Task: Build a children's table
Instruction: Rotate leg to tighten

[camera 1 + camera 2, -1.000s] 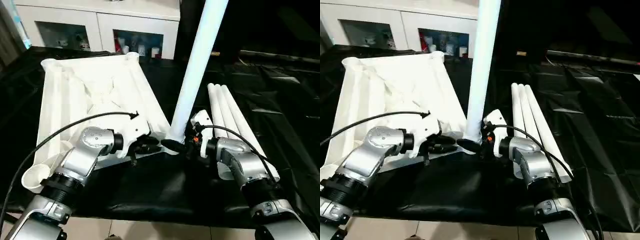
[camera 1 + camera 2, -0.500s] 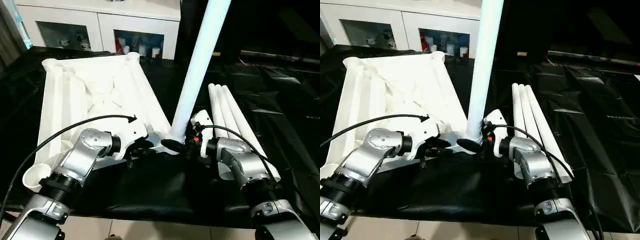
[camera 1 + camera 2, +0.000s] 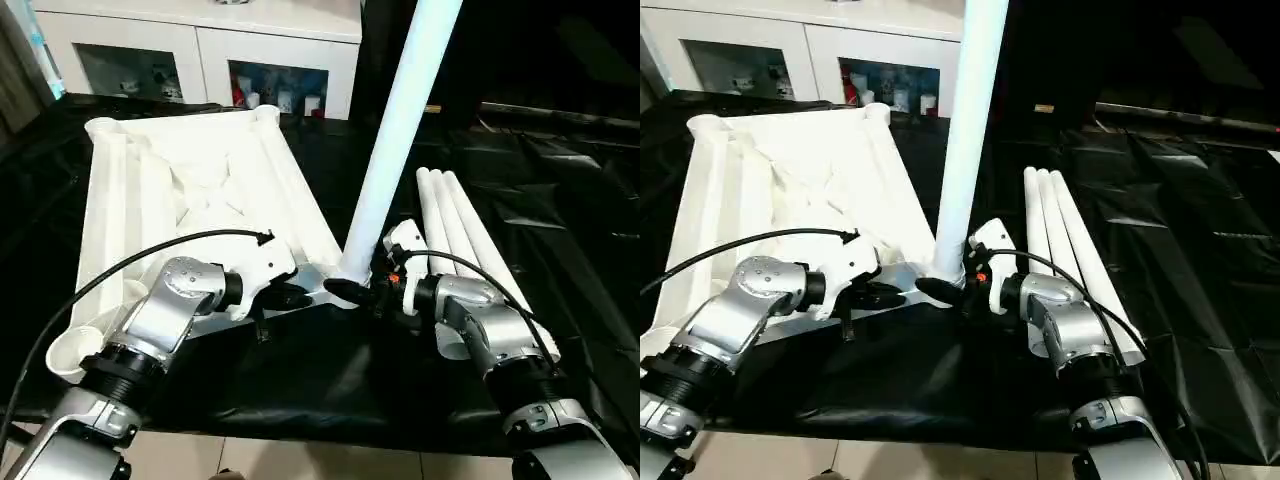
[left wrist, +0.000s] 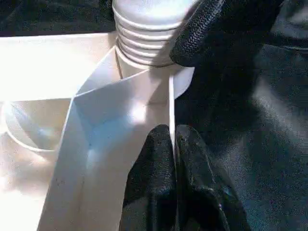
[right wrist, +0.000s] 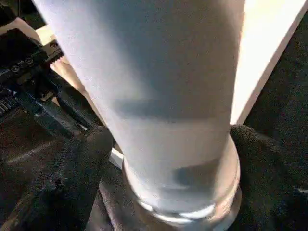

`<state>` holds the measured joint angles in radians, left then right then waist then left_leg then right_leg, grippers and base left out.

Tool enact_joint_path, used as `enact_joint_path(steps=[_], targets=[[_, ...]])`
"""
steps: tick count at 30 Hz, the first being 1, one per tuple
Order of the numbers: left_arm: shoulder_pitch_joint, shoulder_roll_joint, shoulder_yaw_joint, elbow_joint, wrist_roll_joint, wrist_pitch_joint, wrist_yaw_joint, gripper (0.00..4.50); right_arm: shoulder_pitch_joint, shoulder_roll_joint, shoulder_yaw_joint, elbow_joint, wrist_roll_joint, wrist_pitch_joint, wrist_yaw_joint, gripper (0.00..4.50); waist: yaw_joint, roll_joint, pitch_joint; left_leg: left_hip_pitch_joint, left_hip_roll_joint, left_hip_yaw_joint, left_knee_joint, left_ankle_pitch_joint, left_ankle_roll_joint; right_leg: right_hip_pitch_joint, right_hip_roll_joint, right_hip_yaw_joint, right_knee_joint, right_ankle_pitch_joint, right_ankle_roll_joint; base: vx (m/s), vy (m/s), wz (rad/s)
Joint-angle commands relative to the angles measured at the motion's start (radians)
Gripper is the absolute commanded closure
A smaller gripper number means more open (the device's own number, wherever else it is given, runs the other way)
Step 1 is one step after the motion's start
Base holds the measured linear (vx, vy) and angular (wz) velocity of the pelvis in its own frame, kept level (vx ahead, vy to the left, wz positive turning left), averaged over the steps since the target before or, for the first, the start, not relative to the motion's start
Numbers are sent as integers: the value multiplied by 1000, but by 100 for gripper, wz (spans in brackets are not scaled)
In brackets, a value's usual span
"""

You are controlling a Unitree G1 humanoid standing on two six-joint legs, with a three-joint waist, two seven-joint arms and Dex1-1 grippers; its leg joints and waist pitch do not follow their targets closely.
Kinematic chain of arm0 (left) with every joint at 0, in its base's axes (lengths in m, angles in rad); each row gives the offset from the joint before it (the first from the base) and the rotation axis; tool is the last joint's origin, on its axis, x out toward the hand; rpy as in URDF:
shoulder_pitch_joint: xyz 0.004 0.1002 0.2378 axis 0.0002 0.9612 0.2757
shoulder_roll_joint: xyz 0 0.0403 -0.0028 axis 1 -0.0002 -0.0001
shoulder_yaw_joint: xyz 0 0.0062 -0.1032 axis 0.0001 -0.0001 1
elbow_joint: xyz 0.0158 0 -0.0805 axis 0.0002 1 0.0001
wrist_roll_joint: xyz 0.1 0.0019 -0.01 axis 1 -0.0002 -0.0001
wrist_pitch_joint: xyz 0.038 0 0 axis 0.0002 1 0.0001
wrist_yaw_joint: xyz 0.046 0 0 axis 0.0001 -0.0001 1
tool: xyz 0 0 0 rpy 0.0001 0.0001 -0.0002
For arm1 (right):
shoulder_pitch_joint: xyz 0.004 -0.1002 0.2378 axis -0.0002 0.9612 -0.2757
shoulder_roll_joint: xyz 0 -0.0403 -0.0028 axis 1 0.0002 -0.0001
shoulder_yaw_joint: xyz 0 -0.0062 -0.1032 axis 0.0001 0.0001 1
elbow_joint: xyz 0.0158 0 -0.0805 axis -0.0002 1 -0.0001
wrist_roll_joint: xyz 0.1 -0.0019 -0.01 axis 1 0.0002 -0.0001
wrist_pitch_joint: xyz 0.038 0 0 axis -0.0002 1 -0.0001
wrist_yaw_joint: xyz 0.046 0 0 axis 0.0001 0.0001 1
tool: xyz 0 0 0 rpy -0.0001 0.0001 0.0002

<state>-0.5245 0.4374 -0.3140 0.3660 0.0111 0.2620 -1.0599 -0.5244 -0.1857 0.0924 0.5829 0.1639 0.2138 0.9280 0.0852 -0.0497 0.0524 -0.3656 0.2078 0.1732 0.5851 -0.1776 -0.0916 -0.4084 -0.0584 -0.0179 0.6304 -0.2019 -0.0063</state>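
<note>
The children's table top (image 3: 190,190) lies upside down on black sheeting, ribs up, with round sockets at its corners. One white leg (image 3: 395,150) stands upright in the near right corner socket. My right gripper (image 3: 352,291) is shut around the leg's base, a black finger (image 5: 72,178) on each side. My left gripper (image 4: 173,132) is shut on the thin rim of the top, just beside that socket. The leg's ribbed end (image 4: 144,38) sits in the socket in the left wrist view.
Three more white legs (image 3: 455,225) lie side by side on the sheeting, right of the standing leg. A white cabinet (image 3: 200,60) with shelves stands behind the table top. An open corner socket (image 3: 70,355) is at the near left.
My left gripper's fingers have closed onto the table top's rim. The right gripper and the upright leg have stayed where they were.
</note>
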Motion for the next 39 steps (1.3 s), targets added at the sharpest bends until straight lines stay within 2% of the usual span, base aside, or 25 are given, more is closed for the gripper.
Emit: enact_joint_path(steps=[1, 3, 5, 7, 12, 17, 29, 30, 35, 36, 39], targets=[[14, 15, -25, -24, -3, 12, -34, 442, 11, -23, 6, -24, -5, -7, 11, 39, -1, 6, -66, 11, 15, 5, -62, -128, 19, 54, -59, 29, -63, -28, -221, 0, 0, 0], [14, 15, -25, -24, -3, 12, -34, 442, 11, -23, 6, -24, -5, -7, 11, 39, -2, 5, -66, 11, 15, 6, -61, -124, 22, 54, -57, 29, -62, -12, -226, 0, 0, 0], [17, 24, -24, -37, -9, 14, -52, 442, 14, -38, 7, -20, -8, -11, 21, 39, -2, 10, -65, 11, 15, 4, -62, -141, 19, 53, -58, 28, -64, -33, -226, 0, 0, 0], [18, 32, -23, -40, -9, 11, -59, 442, 13, -50, 11, -9, -20, -22, 21, 39, -3, 10, -65, 12, 15, 5, -62, -149, 14, 53, -58, 29, -65, -40, -225, 0, 0, 0], [19, 37, -22, -42, -6, 11, -60, 442, 8, -36, 0, -1, -8, -33, 11, 39, -3, 13, -66, 12, 15, 4, -62, -146, 12, 54, -58, 28, -63, -26, -229, 0, 0, 0], [17, 39, -23, -40, -6, 12, -59, 442, 9, -24, 5, -12, 6, -44, 26, 39, -3, 11, -67, 12, 15, 4, -62, -146, 15, 55, -57, 28, -62, -15, -233, 0, 0, 0], [21, 50, -30, -40, 1, 13, -60, 442, 13, -17, 19, 10, -2, -65, 28, 39, -2, 13, -66, 12, 15, 4, -62, -148, 11, 55, -57, 28, -62, -13, -234, 0, 0, 0], [21, 51, -30, -41, 1, 13, -60, 450, 14, -15, 19, 11, 0, -62, 30, 68, -2, 13, -67, 12, 15, 4, -62, -150, 10, 55, -57, 28, -62, -16, -235, 0, 0, 0], [23, 52, -32, -41, 0, 14, -60, 450, 21, -11, 23, 18, 1, -61, 34, 90, -2, 13, -67, 13, 15, 3, -62, -151, 11, 55, -58, 28, -62, -17, -234, 0, 0, 0], [23, 52, -32, -42, 0, 15, -60, 450, 23, -10, 24, 19, 0, -61, 34, 116, -2, 14, -67, 13, 15, 3, -63, -150, 11, 54, -57, 28, -61, -14, -235, 0, 0, 0], [26, 53, -33, -47, -3, 19, -61, 450, 26, -9, 23, 16, 5, -55, 36, 123, -2, 13, -67, 13, 15, 3, -62, -145, 12, 56, -57, 28, -60, -3, -237, 0, 0, 0]])
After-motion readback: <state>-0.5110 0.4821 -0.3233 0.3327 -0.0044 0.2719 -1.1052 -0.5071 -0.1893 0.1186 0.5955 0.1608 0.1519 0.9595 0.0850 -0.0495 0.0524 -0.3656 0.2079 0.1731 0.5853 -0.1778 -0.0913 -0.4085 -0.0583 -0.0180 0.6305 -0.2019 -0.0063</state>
